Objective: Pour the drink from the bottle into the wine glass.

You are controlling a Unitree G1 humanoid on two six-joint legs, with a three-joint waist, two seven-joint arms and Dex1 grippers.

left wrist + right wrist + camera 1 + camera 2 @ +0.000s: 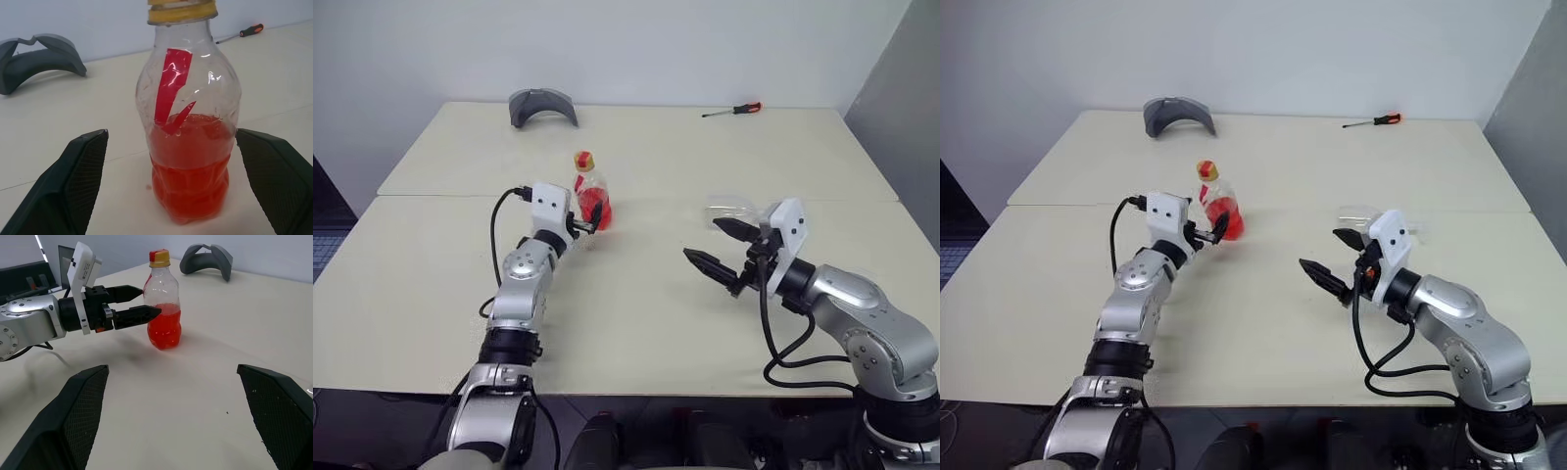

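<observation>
I had the left tool [590, 221] spread wide, the small clear plastic bottle [188, 127] of red drink [190, 171] standing between its fingers on the table [636, 313], not yet pinched. I judged closing squarely on its waist best, keeping it upright. My right tool [722, 247] stood spread too, the clear stemmed wine glass [736, 211] just behind it.

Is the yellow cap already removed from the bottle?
No, the yellow cap sits on the neck of the bottle, which stands upright on the table with the drink inside.

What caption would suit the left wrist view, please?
Open left gripper flanks the capped bottle of red drink.
</observation>
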